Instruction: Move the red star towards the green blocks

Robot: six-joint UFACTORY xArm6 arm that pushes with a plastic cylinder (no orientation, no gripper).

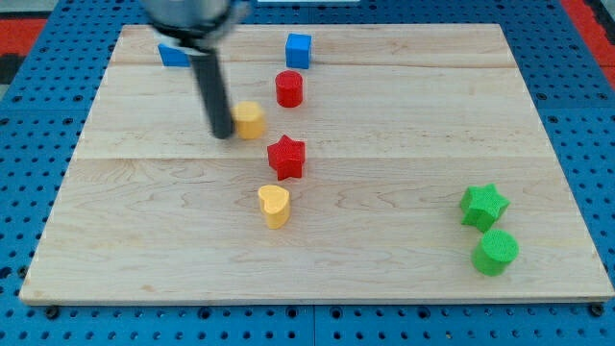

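blue block, far left: partly hidden behind the rod, shape unclear
my tip: plain rod tool, no jaws to spread or press – just left of the yellow block, contact unclear
yellow heart: near side of the red star
red star: mid-worktop, well apart from the greens
red cylinder: far of the star
blue cube: far edge
green star, green cylinder: near right – just beside each other

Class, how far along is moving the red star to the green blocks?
Nothing looks done: the red star sits mid-board, far from the green star and green cylinder. My tip is beside the yellow block, up-left of the star. The whole push remains.
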